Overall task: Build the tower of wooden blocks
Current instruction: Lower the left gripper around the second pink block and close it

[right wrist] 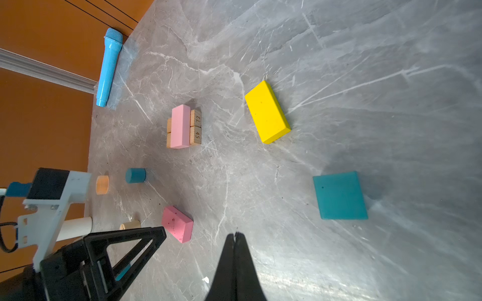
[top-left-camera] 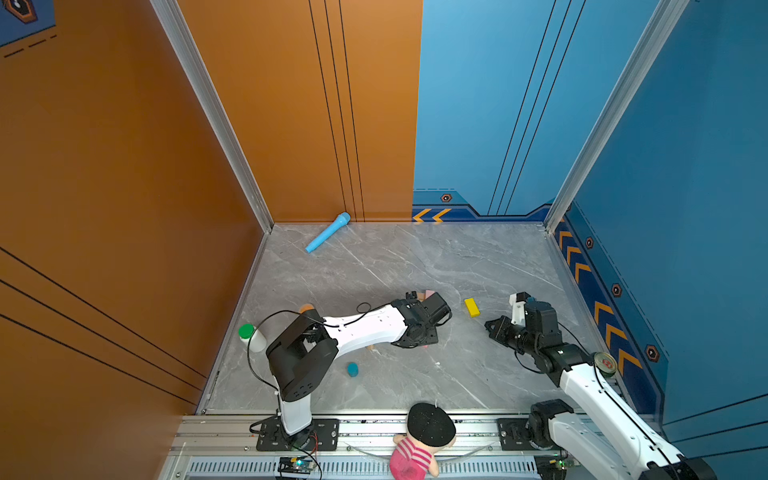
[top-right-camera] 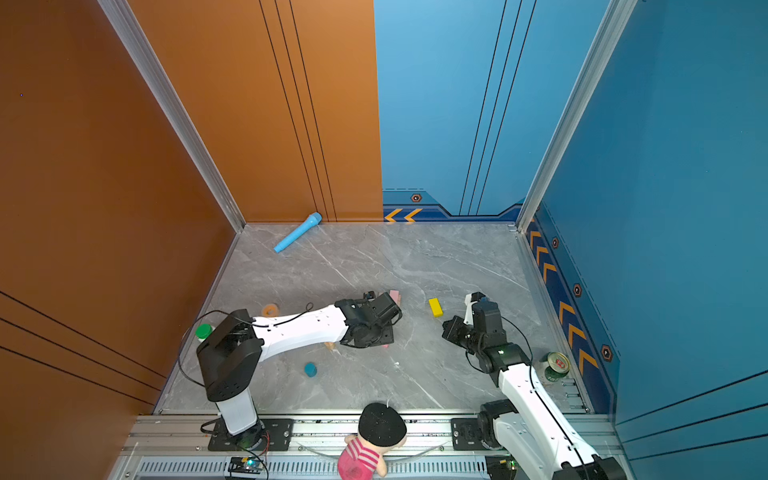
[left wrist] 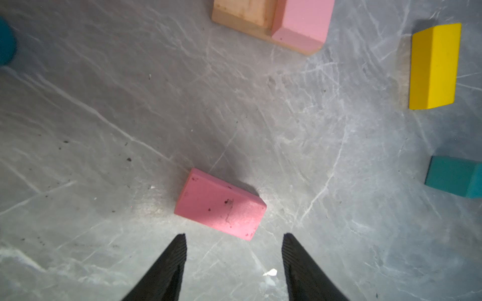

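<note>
Far left, by the orange wall, there's a white plastic bottle with a green cap (top-left-camera: 251, 337) on the grey marble-look tabletop (top-left-camera: 374, 270). A short orange-tan cylinder (top-right-camera: 270, 309) sits near it. Way at the back, a long light-blue toy microphone (top-left-camera: 327, 232) lies by the wall.

Moving right, a short blue wooden cylinder (top-left-camera: 353, 369) sits alone towards the front rail. A pale tan wooden cylinder (top-right-camera: 329, 345) peeks out from under the left arm.

The left gripper (left wrist: 234, 235) has its jaws a fair way apart with nothing in them. A deep pink wooden block (left wrist: 220, 203) lies flat on the table just past the fingertips, and nothing touches it.

Further back from that is the tower (right wrist: 184, 126). So far it's just tan wooden blocks side by side with a pale pink bar lying across the top. In both top views only its edge shows past the left wrist.

Down at the front rail, roughly in the middle, is a pink-striped doll in a black hat (top-left-camera: 424, 436).

Right of the tower and well apart from it, a yellow wooden bar (top-left-camera: 471, 307) lies flat. A teal wooden cube (right wrist: 340, 195) sits near the right gripper (right wrist: 236, 234), which is pinched fully closed and holds nothing, over bare table.

Far right, by the blue wall, is a green tin can (top-right-camera: 557, 365).
</note>
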Robot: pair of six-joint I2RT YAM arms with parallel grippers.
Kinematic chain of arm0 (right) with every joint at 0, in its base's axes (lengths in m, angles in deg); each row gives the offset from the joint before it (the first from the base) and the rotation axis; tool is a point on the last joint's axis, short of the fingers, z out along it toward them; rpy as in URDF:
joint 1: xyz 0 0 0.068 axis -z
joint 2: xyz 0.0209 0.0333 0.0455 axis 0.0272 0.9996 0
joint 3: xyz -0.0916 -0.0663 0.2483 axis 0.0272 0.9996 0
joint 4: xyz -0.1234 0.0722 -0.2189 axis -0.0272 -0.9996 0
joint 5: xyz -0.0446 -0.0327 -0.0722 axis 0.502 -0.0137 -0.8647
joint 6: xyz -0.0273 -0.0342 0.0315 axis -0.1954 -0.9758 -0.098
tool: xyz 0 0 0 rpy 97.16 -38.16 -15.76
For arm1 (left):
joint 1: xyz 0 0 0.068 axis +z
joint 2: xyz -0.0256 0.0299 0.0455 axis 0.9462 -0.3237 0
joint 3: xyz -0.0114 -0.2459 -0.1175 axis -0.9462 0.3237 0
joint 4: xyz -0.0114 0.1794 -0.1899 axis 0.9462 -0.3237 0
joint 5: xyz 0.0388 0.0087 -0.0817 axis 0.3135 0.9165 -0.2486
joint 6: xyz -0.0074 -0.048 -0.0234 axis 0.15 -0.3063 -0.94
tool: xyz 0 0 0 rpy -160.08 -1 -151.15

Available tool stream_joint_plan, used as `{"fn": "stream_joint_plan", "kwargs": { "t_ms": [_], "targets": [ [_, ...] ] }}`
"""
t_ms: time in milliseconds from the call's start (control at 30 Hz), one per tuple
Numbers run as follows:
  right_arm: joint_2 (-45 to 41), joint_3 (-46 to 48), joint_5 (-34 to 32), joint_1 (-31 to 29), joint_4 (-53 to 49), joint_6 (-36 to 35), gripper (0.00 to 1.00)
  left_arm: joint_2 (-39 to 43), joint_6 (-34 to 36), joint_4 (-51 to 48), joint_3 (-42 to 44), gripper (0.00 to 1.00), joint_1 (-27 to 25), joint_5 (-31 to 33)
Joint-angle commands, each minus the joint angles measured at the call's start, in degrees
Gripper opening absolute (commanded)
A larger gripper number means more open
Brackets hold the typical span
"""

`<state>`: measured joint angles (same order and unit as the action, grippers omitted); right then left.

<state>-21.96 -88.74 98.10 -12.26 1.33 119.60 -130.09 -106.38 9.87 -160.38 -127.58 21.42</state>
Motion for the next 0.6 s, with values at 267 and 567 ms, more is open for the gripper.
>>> {"fn": "stream_joint_plan", "kwargs": {
  "t_ms": [267, 567],
  "targets": [
    [0.44, 0.96, 0.14, 0.51, -0.81, -1.04, 0.01, -2.27, -2.46, 1.08, 0.91, 0.62, -0.82, -2.01],
    [0.91, 1.15, -0.05, 0.55, -0.44, -0.9, 0.01, -4.38, -2.45, 1.86, 1.18, 0.62, 0.28, -3.77]
  ]
}}
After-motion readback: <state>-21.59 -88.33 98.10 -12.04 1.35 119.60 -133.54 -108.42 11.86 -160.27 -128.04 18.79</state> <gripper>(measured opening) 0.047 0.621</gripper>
